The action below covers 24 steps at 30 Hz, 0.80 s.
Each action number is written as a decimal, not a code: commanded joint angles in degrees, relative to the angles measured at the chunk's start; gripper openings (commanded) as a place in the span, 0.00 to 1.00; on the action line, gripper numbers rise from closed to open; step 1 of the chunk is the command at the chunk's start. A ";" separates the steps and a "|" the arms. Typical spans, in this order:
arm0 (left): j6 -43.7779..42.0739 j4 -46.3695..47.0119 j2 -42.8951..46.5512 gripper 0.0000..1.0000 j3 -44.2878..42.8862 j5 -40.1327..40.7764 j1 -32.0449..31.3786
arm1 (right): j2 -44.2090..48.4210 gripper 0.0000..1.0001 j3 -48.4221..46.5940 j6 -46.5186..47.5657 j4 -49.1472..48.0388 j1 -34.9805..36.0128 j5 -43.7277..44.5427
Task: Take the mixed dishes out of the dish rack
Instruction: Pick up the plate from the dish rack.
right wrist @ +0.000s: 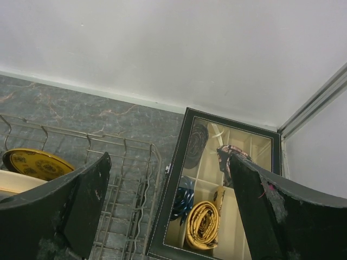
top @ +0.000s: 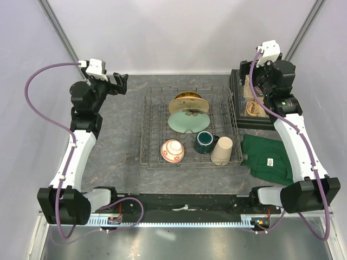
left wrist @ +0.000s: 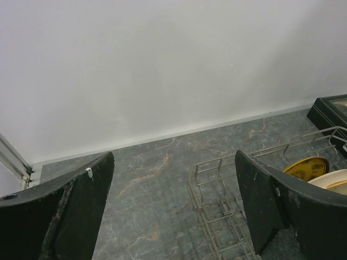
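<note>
The grey wire dish rack [top: 149,116] sits mid-table. In it stand a gold-brown patterned plate [top: 188,101] and a pale green plate [top: 187,121], upright. At its front are a red-and-white bowl [top: 173,150], a dark green mug [top: 204,142] and a beige tumbler [top: 222,150]. My left gripper [top: 118,82] is open and empty, raised left of the rack's far corner [left wrist: 217,179]. My right gripper [top: 259,76] is open and empty, raised above the box at the far right. The gold plate also shows in the left wrist view [left wrist: 306,167] and the right wrist view [right wrist: 38,164].
A dark glass-lidded box [top: 250,111] with rolled ties [right wrist: 203,222] stands right of the rack. A green folded cloth [top: 267,157] lies in front of it. White walls close the back and sides.
</note>
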<state>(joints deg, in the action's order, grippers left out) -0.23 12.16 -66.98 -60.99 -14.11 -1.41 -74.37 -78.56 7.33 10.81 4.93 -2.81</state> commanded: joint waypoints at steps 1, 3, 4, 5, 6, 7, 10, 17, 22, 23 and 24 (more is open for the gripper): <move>1.20 2.34 0.10 0.99 0.08 -0.31 0.00 | 0.19 0.98 -1.06 0.14 -1.23 0.17 -1.32; 0.85 2.08 0.18 0.99 0.26 -0.57 0.00 | 0.45 0.98 -0.80 0.75 -1.05 0.17 -2.54; 0.67 1.99 0.18 0.99 0.43 -0.83 0.00 | 0.37 0.98 -0.80 1.36 -0.62 0.17 -3.68; 0.32 1.29 0.27 0.99 0.61 -1.79 0.00 | 0.36 0.98 -0.97 2.06 0.00 0.26 -5.00; -1.42 0.76 0.45 0.99 0.61 -2.50 0.00 | 0.19 0.98 -1.15 2.68 1.48 0.34 -8.49; -2.14 -0.03 0.53 0.99 0.52 -3.20 0.00 | 0.10 0.98 -1.67 3.99 2.37 0.43 -9.83; -6.09 -3.54 0.89 0.99 0.35 -6.01 0.00 | -1.30 0.98 -4.47 9.25 8.68 2.10 -13.01; -9.52 -11.81 -0.34 0.99 -1.32 -9.44 0.00 | -9.56 0.98 -12.40 20.51 28.46 10.00 -12.57; -12.50 -18.21 -1.40 0.99 -1.24 -13.91 0.00 | -9.66 0.98 -10.65 25.27 32.43 14.49 -12.66; -13.47 -19.10 -1.49 0.99 -1.15 -14.62 0.00 | -9.74 0.98 -10.56 27.01 32.87 15.63 -13.18; -14.09 -19.63 -1.66 0.99 -1.06 -14.98 0.00 | -9.83 0.98 -10.73 27.82 34.35 16.16 -13.80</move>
<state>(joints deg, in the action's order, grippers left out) -8.95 -2.52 -67.90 -60.58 -24.27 -1.41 -84.95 -88.51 28.45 39.83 18.70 -14.20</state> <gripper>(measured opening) 0.990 0.982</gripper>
